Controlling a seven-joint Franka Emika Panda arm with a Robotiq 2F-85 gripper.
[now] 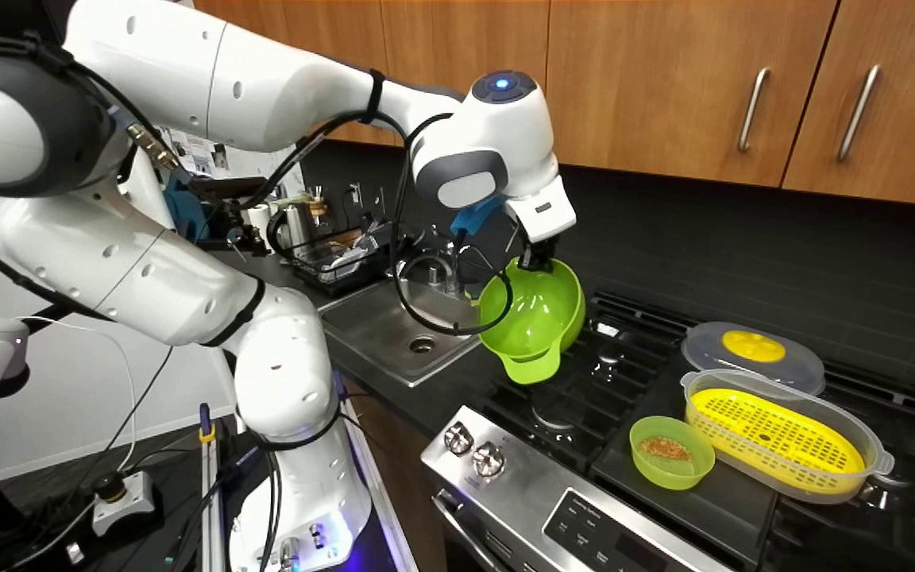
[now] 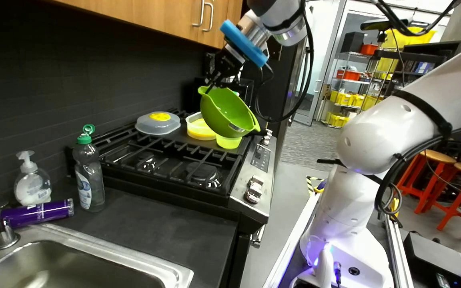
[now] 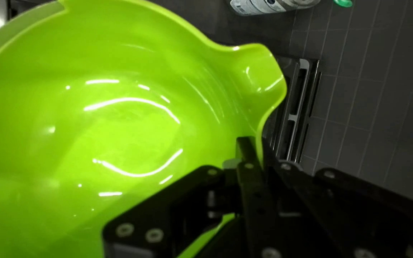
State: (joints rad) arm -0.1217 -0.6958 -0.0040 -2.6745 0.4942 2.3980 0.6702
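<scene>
The claw [image 3: 257, 148] pinches the rim of a green bowl [image 1: 538, 311] beside its spout [image 3: 260, 73], above the stove [image 1: 521, 485], toward the edge by the sink [image 1: 378, 342]. The bowl tilts, its long axis sloping from the spout, high toward the back wall [image 1: 743, 262], to the handle [image 1: 533, 369], low toward the stove's front. In an exterior view, a cable [image 1: 457, 329] loops across it. Farther along sit a green cup [image 2: 228, 143] of brown bits [image 1: 665, 448] near the front edge, a clear tub [image 1: 807, 485] holding a yellow basket [image 1: 779, 435], and a gray lid [image 1: 751, 346] by the back edge.
</scene>
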